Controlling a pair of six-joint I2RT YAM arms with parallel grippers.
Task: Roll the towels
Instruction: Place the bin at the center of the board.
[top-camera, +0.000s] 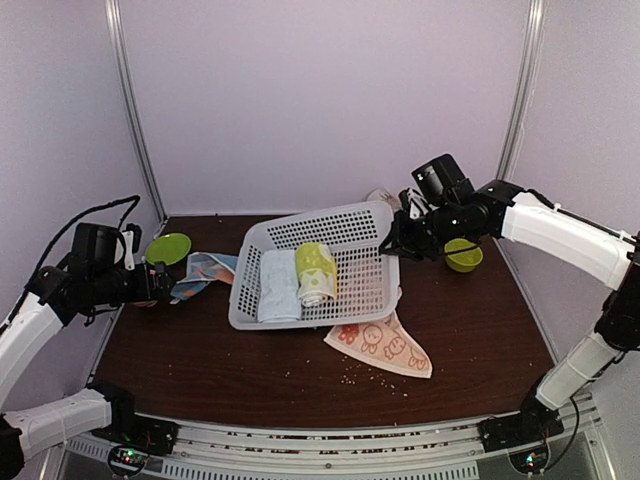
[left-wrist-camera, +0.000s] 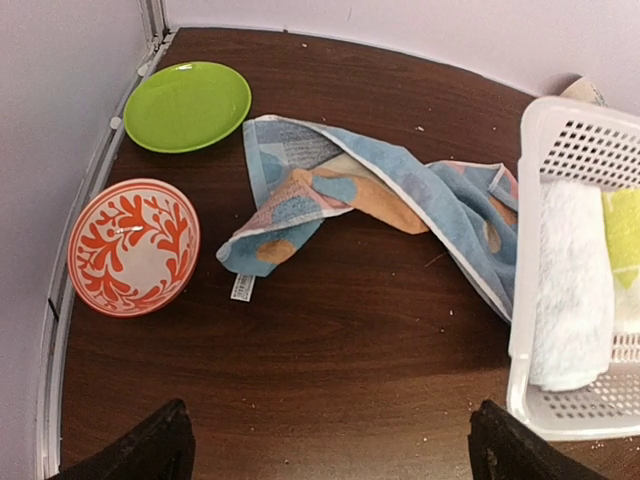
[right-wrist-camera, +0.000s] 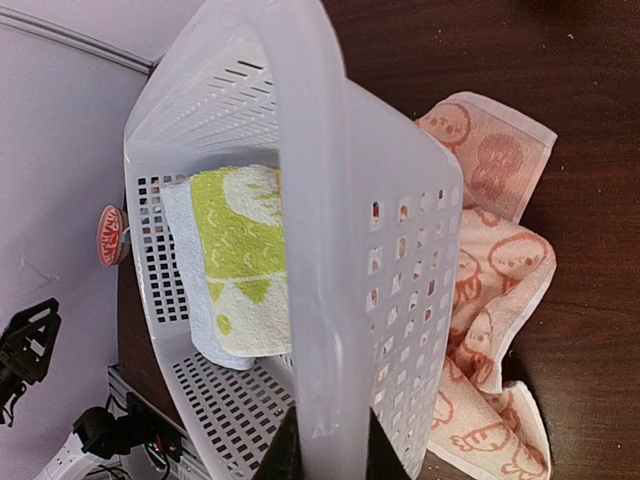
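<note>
- The right hand (right-wrist-camera: 330, 452) was clenched on the rim of the basket (right-wrist-camera: 312, 130). If the grip slipped, the basket could drop and bump the bench (left-wrist-camera: 330, 350).
- The basket may have been tipped a little, but I could not be sure. If it tipped more, the green roll (right-wrist-camera: 245, 260) and the white roll (right-wrist-camera: 190, 300) inside could slide and come undone.
- The peach towel (right-wrist-camera: 490, 270) lay crumpled on the bench, beside the basket and partly under it. A dragged basket could pull it along and bunch it up more.
- The left hand (left-wrist-camera: 330, 455) was open wide and held nothing. It hung over the bench near the blue towel (left-wrist-camera: 380, 200), not touching it.
- The blue towel lay bunched, with one end going under the basket's edge. A pull on it there could tug the basket, or the towel could catch.
- The bowl (left-wrist-camera: 133, 245) and the plate (left-wrist-camera: 187, 105) sat just beside the blue towel. A wide sweep of the left hand could knock them.
- Neither towel lay flat. Rolled like that, each would likely turn out lumpy and loose.
</note>
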